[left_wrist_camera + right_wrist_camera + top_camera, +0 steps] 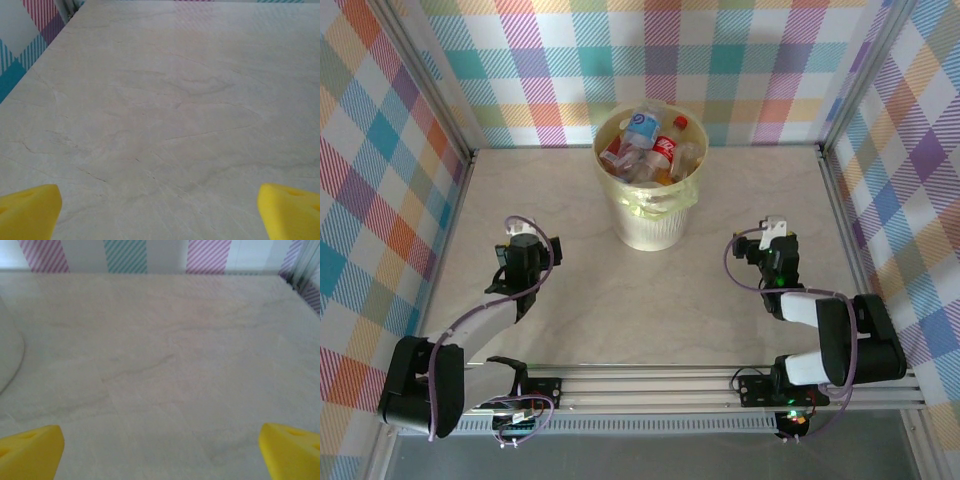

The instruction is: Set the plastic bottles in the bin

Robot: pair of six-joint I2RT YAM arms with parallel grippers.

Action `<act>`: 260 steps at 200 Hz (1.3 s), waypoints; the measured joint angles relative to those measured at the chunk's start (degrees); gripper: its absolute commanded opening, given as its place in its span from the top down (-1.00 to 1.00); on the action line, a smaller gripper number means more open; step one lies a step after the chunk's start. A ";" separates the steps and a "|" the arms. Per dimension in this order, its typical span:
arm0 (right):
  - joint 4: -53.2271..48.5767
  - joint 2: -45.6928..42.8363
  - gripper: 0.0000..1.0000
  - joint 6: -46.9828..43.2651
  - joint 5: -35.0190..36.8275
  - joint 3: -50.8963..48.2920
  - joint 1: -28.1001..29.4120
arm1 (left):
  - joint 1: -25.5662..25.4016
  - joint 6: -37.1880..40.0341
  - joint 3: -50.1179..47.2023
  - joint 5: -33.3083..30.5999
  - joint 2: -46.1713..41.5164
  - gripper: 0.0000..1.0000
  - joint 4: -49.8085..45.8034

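Note:
The pale-yellow bin (650, 215) stands at the back middle of the table, with a yellow-green liner folded over its rim. Several plastic bottles (655, 150) with red and blue labels are piled inside it, filling it to the top. My left gripper (523, 247) sits low at the left, well apart from the bin, open with nothing between its yellow fingertips (30, 210). On the right my right gripper (772, 240) is open and empty too, its yellow fingertips (290, 450) wide apart over bare tabletop. The bin's curved base (7, 357) shows at the left edge of the right wrist view.
The marble-look table (720, 300) is walled by plaid panels (380, 180) on the left, back and right. An aluminium rail (650, 385) runs along the near edge, carrying both arm bases.

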 measured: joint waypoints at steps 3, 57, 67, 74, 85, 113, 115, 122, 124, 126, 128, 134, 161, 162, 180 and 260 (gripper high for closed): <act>0.63 0.20 -0.99 0.00 -0.22 -0.15 -0.09 | 0.02 0.37 -0.26 0.24 0.17 -1.00 0.55; 8.33 6.01 -0.99 -0.02 -2.82 -1.73 -0.55 | 2.99 5.27 -2.93 5.92 4.59 -1.00 10.38; 9.81 7.61 -1.00 0.00 -3.15 -1.73 -0.76 | 3.72 5.33 -3.02 7.15 5.70 -1.00 12.37; 9.62 8.04 -0.99 0.02 -3.58 -1.73 -1.01 | 4.00 5.42 -3.02 7.87 6.54 -1.00 13.62; 9.57 8.11 -0.99 0.07 -4.68 -1.70 -1.81 | 4.20 5.46 -3.13 9.03 7.82 -1.00 15.56; 5.99 8.13 -0.99 0.15 -6.69 0.94 -3.61 | 4.42 5.46 -4.28 11.52 9.88 -1.00 19.65; 5.38 8.13 -0.99 0.22 -6.75 1.40 -3.65 | 4.44 5.46 -4.33 11.69 9.97 -1.00 19.78; 4.13 8.20 -1.00 0.35 -7.06 2.78 -3.98 | 4.57 5.46 -4.48 12.07 10.16 -1.00 20.28; 3.93 8.20 -0.99 0.44 -7.08 3.13 -4.04 | 4.59 5.46 -4.50 12.20 10.19 -1.00 20.44; 3.80 8.20 -0.99 0.50 -7.17 3.34 -4.09 | 4.63 5.46 -4.52 12.31 10.19 -1.00 20.55; 3.61 8.20 -0.99 0.50 -7.21 3.65 -4.17 | 4.66 5.46 -4.55 12.52 10.21 -1.00 20.68; 3.23 8.20 -0.99 0.55 -7.37 4.42 -4.26 | 4.68 5.46 -4.59 12.83 10.21 -1.00 21.03; 1.95 8.20 -0.99 0.76 -7.67 5.16 -4.31 | 4.90 5.42 -4.94 14.32 10.40 -1.00 24.22; 1.81 8.20 -0.99 0.76 -7.67 5.16 -4.31 | 4.90 5.42 -5.01 14.38 10.45 -1.00 24.46; 0.68 8.22 -0.99 0.94 -7.87 5.16 -4.31 | 4.94 5.38 -5.33 15.34 11.98 -1.00 26.84; 0.26 8.24 -0.99 0.96 -7.89 5.16 -4.31 | 5.68 5.20 -5.05 17.64 22.77 -1.00 32.87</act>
